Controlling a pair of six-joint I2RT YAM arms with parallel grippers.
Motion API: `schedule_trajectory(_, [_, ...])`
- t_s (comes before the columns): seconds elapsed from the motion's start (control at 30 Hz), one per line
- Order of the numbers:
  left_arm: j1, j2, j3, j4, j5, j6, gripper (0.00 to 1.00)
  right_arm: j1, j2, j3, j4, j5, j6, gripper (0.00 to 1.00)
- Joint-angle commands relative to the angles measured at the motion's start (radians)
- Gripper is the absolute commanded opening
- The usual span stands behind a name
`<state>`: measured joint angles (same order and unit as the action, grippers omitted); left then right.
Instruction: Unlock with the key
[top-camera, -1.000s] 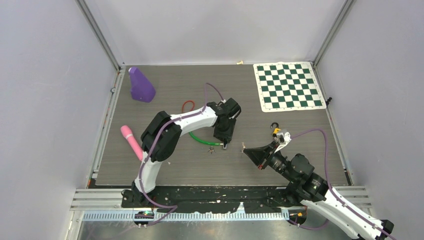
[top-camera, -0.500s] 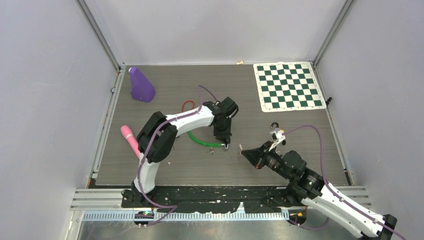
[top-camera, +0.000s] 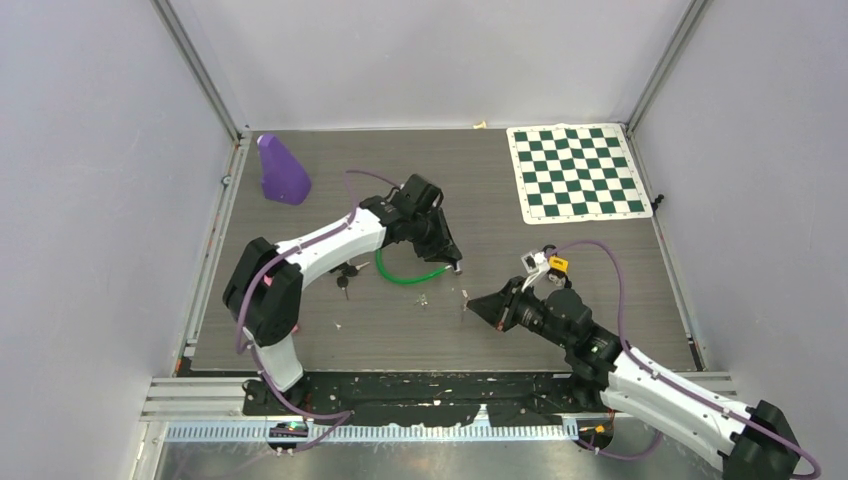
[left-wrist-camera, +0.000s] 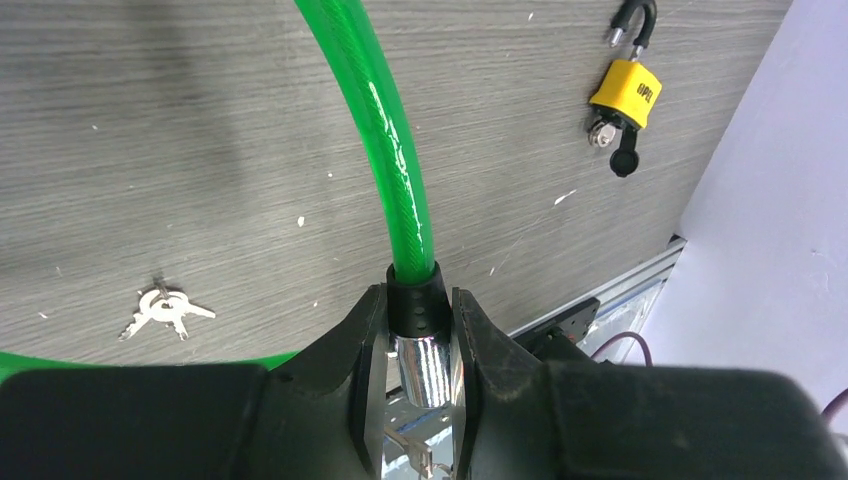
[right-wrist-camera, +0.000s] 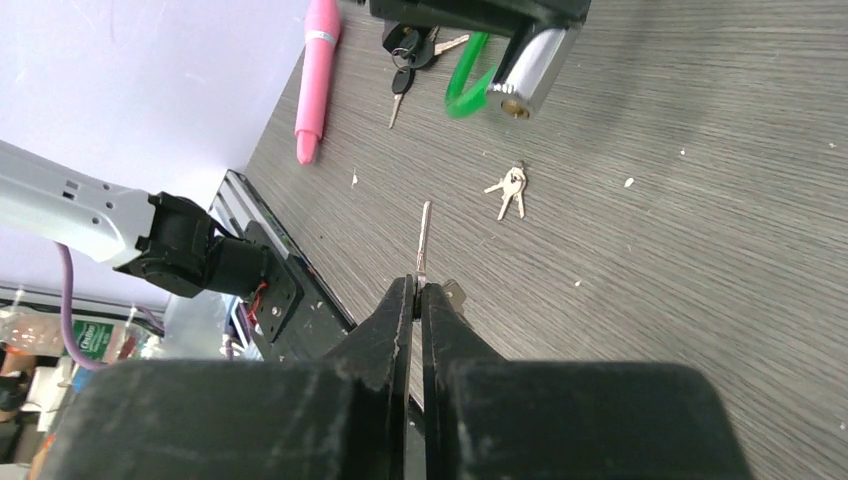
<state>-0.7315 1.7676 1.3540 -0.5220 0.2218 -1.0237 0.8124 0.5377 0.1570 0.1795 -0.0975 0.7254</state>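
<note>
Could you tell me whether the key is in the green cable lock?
Out. The key in the right gripper points at the lock's chrome end, held by the left gripper, with a gap between.

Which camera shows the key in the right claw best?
The right wrist view: the key sticks out of the shut right gripper, its whole blade clear against the table. The top view shows only a thin sliver. The left wrist view misses it.

Left fingers (left-wrist-camera: 362, 350), right fingers (right-wrist-camera: 396, 322) both clamped.
</note>
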Motion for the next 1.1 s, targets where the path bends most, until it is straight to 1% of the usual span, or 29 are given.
schedule_trajectory(0.0, [-0.005, -0.053, -0.019, 0.076, 0.038, -0.034, 0.0, -0.063, 0.077, -0.001, 0.241, -0.134, 0.064, 0.05])
schedule_trajectory(0.2, [-0.005, -0.06, -0.036, 0.101, 0.066, -0.046, 0.0, -0.159, 0.206, 0.014, 0.334, -0.241, 0.112, 0.05])
schedule_trajectory(0.33, [-0.005, -0.067, -0.047, 0.12, 0.077, -0.058, 0.0, -0.182, 0.273, 0.016, 0.355, -0.263, 0.122, 0.05])
schedule_trajectory(0.43, [-0.005, -0.066, -0.048, 0.128, 0.087, -0.061, 0.0, -0.189, 0.288, -0.008, 0.41, -0.259, 0.144, 0.05])
schedule_trajectory(0.87, [-0.005, -0.079, -0.063, 0.143, 0.095, -0.068, 0.0, -0.222, 0.341, -0.024, 0.389, -0.212, 0.166, 0.05])
schedule_trajectory(1.07, [-0.005, -0.079, -0.062, 0.145, 0.099, -0.066, 0.0, -0.229, 0.352, -0.038, 0.414, -0.204, 0.178, 0.05])
